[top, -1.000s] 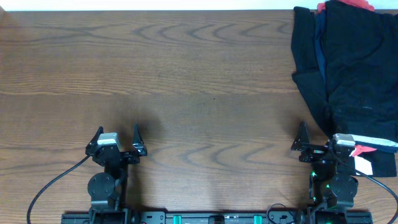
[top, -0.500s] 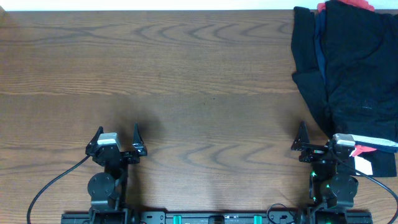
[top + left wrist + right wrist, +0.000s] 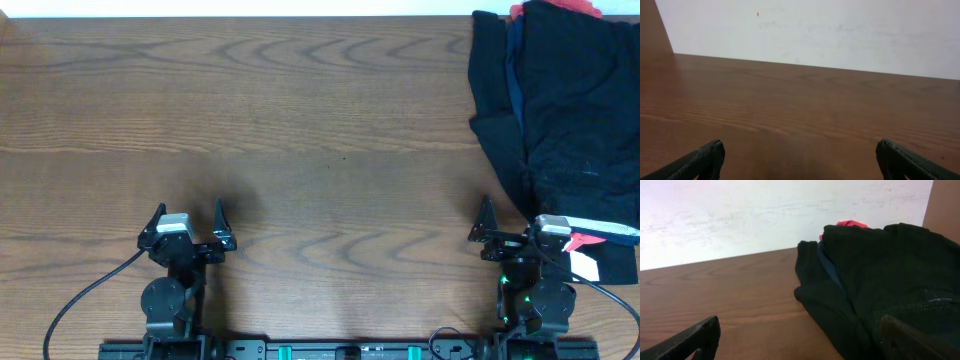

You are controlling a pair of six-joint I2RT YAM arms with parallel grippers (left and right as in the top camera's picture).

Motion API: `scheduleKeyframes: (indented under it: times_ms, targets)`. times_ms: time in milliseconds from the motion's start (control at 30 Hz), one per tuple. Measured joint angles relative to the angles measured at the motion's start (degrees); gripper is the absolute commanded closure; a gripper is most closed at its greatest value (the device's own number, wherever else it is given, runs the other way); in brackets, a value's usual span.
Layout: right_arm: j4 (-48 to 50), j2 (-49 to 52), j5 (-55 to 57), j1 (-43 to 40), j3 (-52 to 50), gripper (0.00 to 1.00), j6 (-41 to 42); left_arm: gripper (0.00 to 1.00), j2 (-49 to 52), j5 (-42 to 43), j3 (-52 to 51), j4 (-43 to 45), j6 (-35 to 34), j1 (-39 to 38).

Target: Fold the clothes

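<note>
A heap of dark clothes lies at the table's right side: black fabric on top, a navy blue strip at its left and a bit of red at the far edge. The heap also shows in the right wrist view. My right gripper is open and empty at the front, its right finger over the heap's near edge; in the right wrist view the fingers are wide apart. My left gripper is open and empty over bare wood at the front left, seen wide open in the left wrist view.
The wooden table stretches from the left edge to the heap. A white patch with a red piece next to it lies at the heap's near end beside the right arm. A white wall runs behind the table's far edge.
</note>
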Motion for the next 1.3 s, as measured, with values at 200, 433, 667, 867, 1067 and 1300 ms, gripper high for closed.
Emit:
scheduleKeyframes:
  times_ms: [200, 433, 667, 867, 1067, 1300]
  targets:
    - [0.00, 0.00, 0.00, 0.00, 0.02, 0.01, 0.00, 0.02, 0.00, 0.00, 0.00, 0.00, 0.00, 0.00]
    - [0.04, 0.00, 0.48, 0.00, 0.02, 0.01, 0.00, 0.02, 0.02, 0.00, 0.00, 0.00, 0.00, 0.00]
    - [1.11, 0.00, 0.87, 0.00, 0.00, 0.01, 0.00, 0.02, 0.00, 0.22, 0.00, 0.00, -0.72, 0.00]
    - [1.75, 0.00, -0.09, 0.00, 0.00, 0.01, 0.00, 0.02, 0.00, 1.70, 0.00, 0.13, -4.44, 0.00]
    - [8.50, 0.00, -7.96, 0.00, 0.52, 0.01, 0.02, 0.02, 1.18, 6.05, 1.49, -2.36, -5.84, 0.00]
    - [3.21, 5.40, -11.93, 0.00, 10.69, 0.01, -0.07, 0.02, 14.23, 9.27, 12.31, -8.52, -5.73, 0.00]
